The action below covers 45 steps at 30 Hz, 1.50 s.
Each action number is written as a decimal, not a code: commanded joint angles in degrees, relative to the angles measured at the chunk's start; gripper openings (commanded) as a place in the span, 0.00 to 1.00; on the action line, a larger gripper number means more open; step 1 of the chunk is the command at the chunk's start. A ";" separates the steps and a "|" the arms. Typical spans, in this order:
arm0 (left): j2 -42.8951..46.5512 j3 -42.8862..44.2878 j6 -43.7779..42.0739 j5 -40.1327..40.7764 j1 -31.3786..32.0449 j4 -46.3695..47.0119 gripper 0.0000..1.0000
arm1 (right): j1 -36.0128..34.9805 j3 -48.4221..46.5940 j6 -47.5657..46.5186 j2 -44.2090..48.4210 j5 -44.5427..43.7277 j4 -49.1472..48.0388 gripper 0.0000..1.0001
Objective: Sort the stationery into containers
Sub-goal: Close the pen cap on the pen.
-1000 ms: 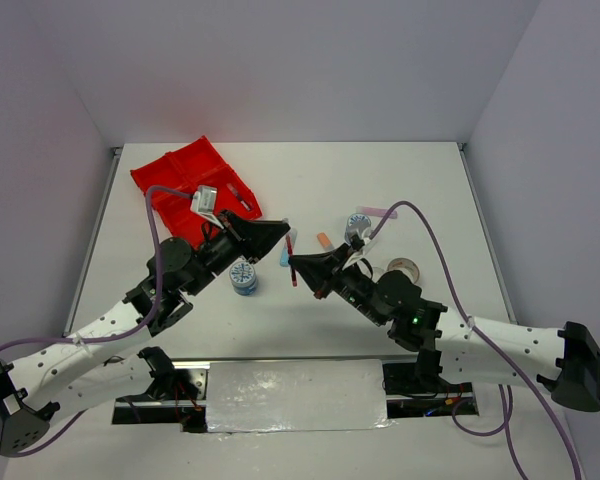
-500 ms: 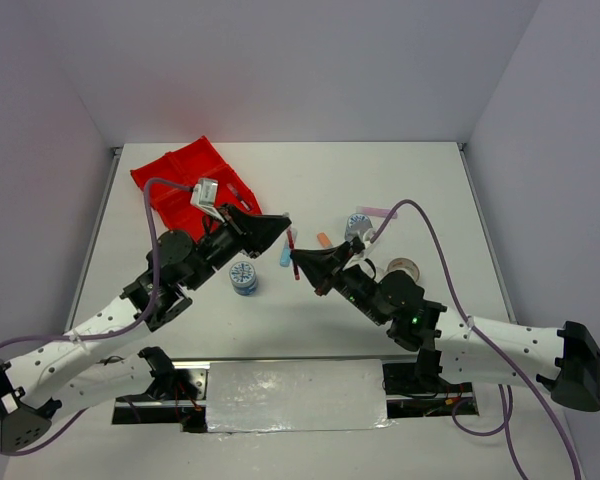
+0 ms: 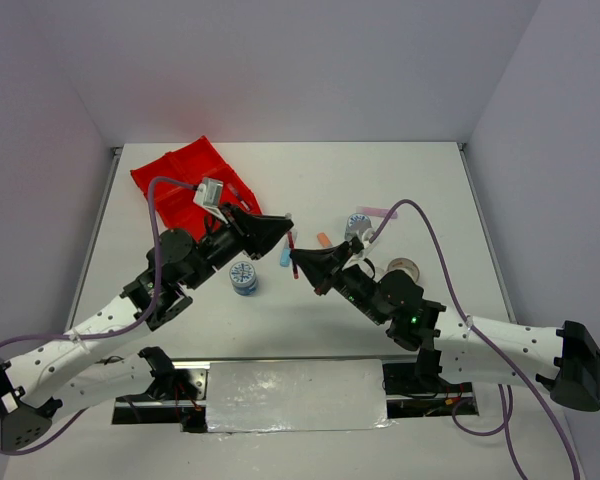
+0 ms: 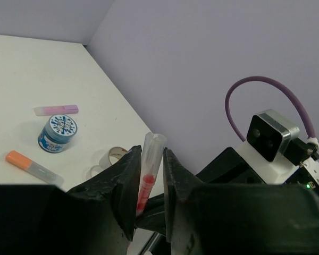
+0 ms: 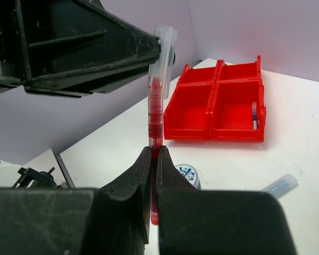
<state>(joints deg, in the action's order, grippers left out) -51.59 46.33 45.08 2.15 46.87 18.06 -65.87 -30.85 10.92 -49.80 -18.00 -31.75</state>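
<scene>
A thin red pen (image 3: pixel 293 250) hangs upright above the table's middle, between my two grippers. My right gripper (image 5: pixel 153 154) is shut on its lower red barrel (image 5: pixel 156 106). My left gripper (image 4: pixel 151 159) stands slightly open around the pen's clear cap (image 4: pixel 152 146), with a thin gap beside it. The red four-compartment tray (image 3: pixel 180 180) lies at the far left and holds a blue pen (image 5: pixel 254 114). One patterned tub (image 3: pixel 244 277) sits below the left gripper (image 3: pixel 288 228).
A second tub (image 3: pixel 358 225), a pink stick (image 3: pixel 377 212), an orange-tipped stick (image 3: pixel 324 240) and a clear tape ring (image 3: pixel 403 268) lie right of centre. A light-blue stick (image 3: pixel 285 256) lies under the pen. Purple cables arch over both arms.
My left gripper's jaws have parted a little around the pen's cap. Both arms have shifted slightly, and the right gripper's hold on the pen is unchanged.
</scene>
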 commanded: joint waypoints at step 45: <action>2.02 0.52 -10.18 -7.95 0.50 1.80 0.00 | -0.14 -4.39 -1.51 -0.12 3.06 -6.49 0.00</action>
<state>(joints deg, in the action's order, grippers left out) -50.15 46.33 36.91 -3.97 47.20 15.70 -65.84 -32.80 10.48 -50.35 -16.12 -33.93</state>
